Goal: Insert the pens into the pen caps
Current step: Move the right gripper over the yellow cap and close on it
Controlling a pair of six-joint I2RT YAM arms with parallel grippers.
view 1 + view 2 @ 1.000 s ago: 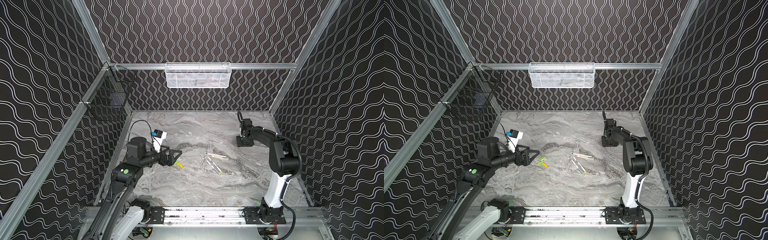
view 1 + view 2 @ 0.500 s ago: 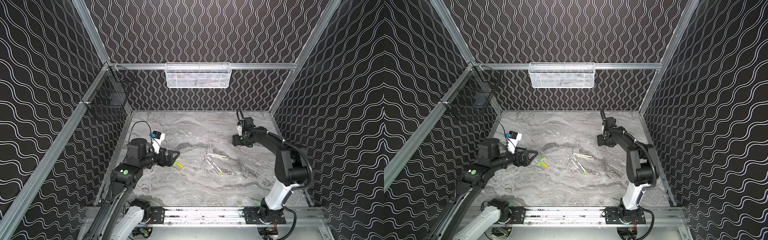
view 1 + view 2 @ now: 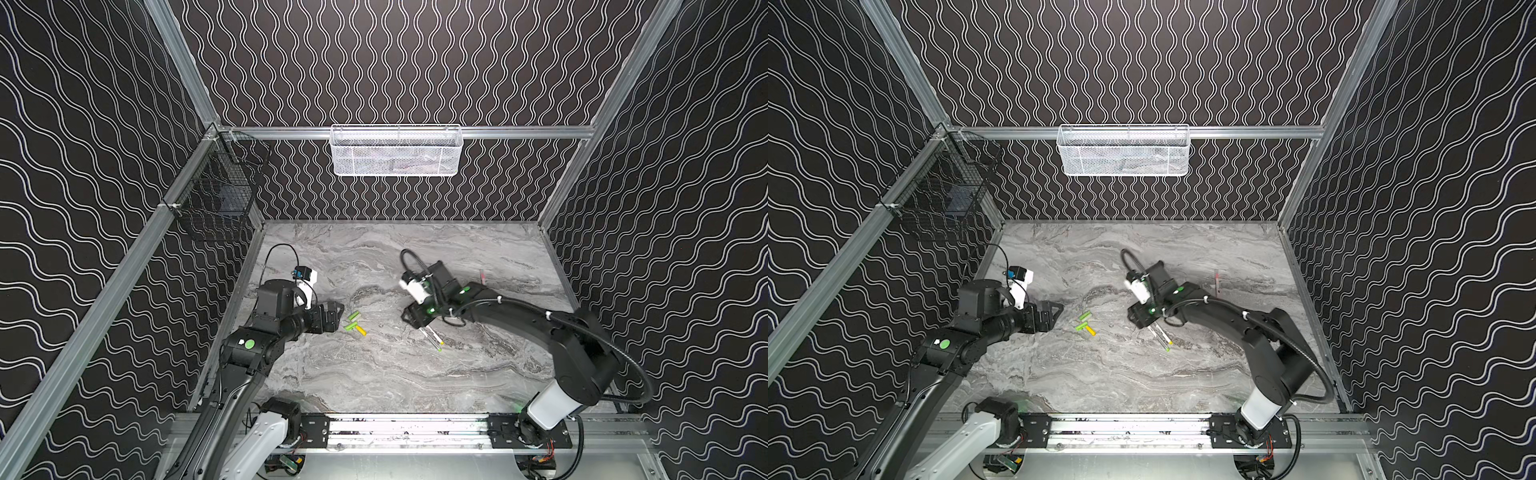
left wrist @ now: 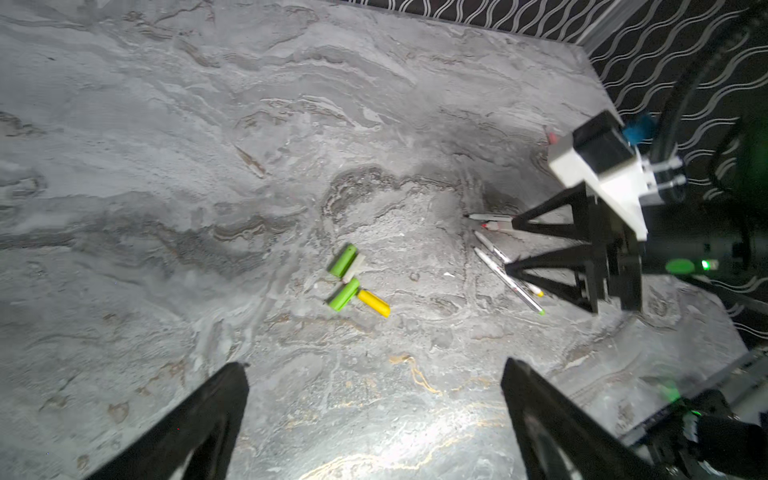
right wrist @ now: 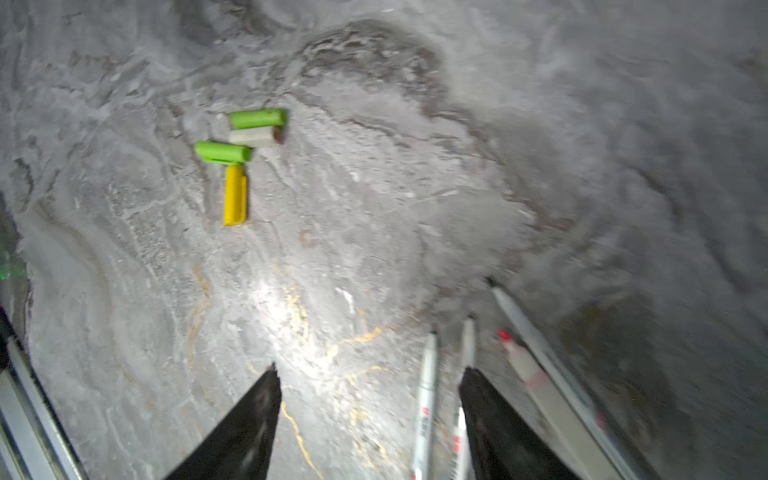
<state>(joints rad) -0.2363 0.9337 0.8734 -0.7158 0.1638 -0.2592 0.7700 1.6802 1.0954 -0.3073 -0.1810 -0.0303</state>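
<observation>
Reaching over the pens toward the pen caps with right end effector (image 5: 370,368), apart and empty; 4 pens (image 5: 428,395) on the bench (image 5: 374,249) at its fingertips, 4 pen caps (image 5: 245,153) ahead, nearer the wide-apart, empty left end effector (image 4: 372,363). Calls next for going on to the pen caps, then closing.

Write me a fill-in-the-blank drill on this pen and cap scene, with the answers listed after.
1. One cap lies at a right angle to the lime green caps; its colour is ___.
2. The left gripper is open and holds ___.
3. The right gripper hangs open, its fingers straddling two white-barrelled ___.

Missing words: yellow; nothing; pens.
</observation>
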